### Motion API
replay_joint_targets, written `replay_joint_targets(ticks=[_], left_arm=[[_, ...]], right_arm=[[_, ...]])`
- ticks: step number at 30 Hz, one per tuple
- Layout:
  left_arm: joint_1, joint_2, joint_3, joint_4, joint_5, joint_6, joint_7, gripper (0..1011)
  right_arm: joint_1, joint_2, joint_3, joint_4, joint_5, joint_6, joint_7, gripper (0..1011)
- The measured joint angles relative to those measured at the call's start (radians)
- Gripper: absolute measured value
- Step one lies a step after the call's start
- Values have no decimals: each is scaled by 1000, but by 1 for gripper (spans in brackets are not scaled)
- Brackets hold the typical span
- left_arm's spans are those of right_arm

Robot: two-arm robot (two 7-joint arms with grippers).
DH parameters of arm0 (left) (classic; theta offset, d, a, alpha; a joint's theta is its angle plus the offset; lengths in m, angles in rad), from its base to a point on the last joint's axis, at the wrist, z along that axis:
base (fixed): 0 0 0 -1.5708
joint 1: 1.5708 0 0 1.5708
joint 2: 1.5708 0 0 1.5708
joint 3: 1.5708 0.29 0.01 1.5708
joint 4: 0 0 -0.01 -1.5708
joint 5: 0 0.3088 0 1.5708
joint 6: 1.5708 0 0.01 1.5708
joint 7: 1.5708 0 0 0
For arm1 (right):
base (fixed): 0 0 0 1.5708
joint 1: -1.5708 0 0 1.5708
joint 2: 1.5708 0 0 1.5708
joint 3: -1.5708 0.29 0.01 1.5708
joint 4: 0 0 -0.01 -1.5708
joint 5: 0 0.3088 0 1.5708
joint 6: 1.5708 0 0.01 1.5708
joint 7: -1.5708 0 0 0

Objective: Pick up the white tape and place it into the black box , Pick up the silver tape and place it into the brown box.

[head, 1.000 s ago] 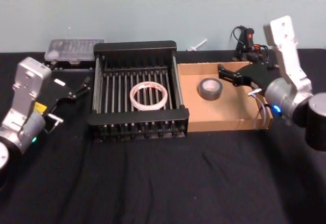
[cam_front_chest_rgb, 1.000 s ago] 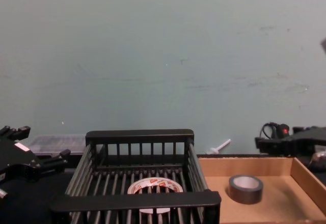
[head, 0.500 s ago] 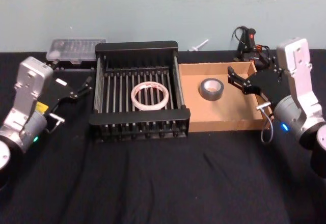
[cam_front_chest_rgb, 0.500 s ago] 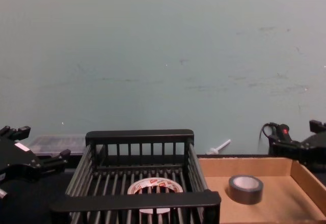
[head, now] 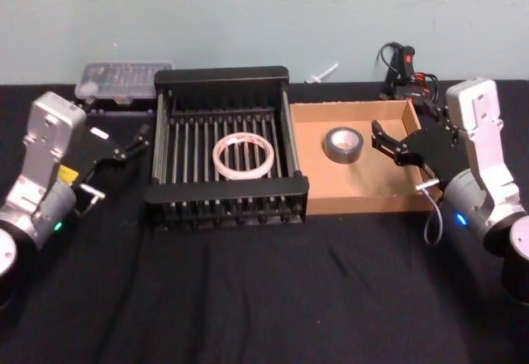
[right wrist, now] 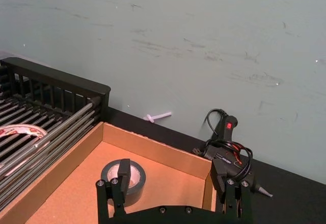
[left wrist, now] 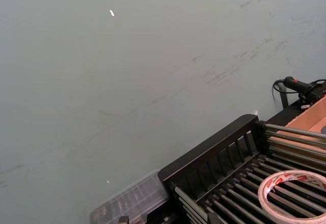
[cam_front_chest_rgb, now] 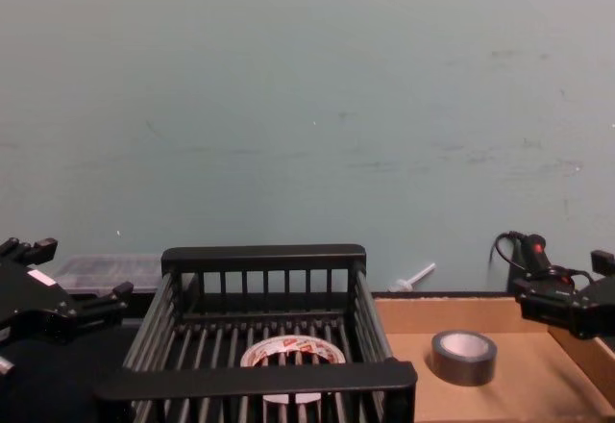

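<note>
Both tapes boxed; both grippers empty.

White tape (head: 242, 155) lies flat on the slatted floor of the black box (head: 223, 77), centre of the head view; silver tape (head: 342, 145) lies flat in the brown box (head: 355, 203), right of centre; right gripper (head: 390, 142) hangs over that box's right end, fingers (right wrist: 121, 179) spread wide, holding nothing; left gripper (head: 132, 143) sits at far left beside the crate, jaws apart, empty.
</note>
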Motion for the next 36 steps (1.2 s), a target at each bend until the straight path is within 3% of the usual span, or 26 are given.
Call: replay_joint_targets(ticks=[36], left_arm=[[0, 0, 0, 0, 0, 0, 0, 1001]], right_arm=[[2, 3, -3, -2, 4, 1, 2, 1002]])
